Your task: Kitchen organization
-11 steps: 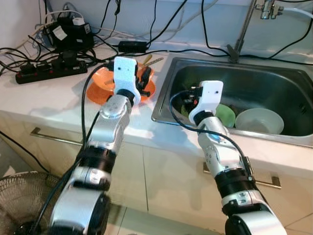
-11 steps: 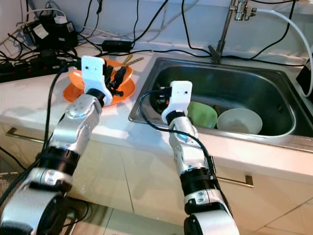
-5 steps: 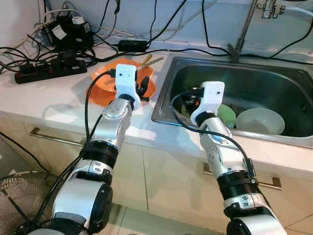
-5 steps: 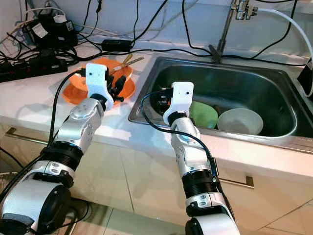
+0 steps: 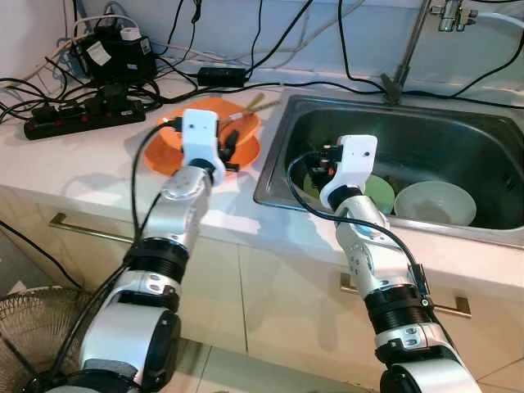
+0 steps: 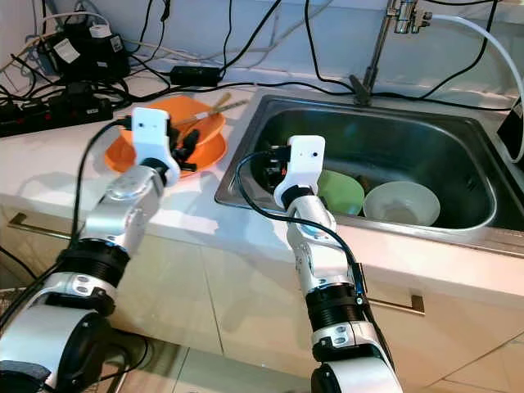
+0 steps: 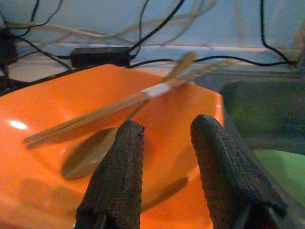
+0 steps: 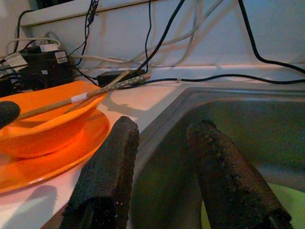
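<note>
The left gripper (image 7: pixel 164 167) hangs just over the orange bowl (image 7: pixel 57 109), fingers apart and holding nothing. The right gripper (image 8: pixel 164 167) sits at the near-left rim of the sink (image 5: pixel 458 147), fingers likewise spread and empty.

The bowl stands on an orange plate (image 8: pixel 57 157) on the bench (image 5: pixel 82 164), just left of the sink. Across it lie wooden chopsticks (image 7: pixel 119 102) with a pale band around them, and a wooden spoon (image 7: pixel 88 157) rests inside. I'd guess the sticks are light, stiff and prone to rolling; pinching them mid-length near the band looks safest. The bowl seems like smooth plastic, slippery at the rim.

In the sink sit a green bowl (image 6: pixel 342 190) and a white bowl (image 6: pixel 401 203).

The band carries no writing I can read, and labels on the power gear (image 5: pixel 110 57) behind are too small.
</note>
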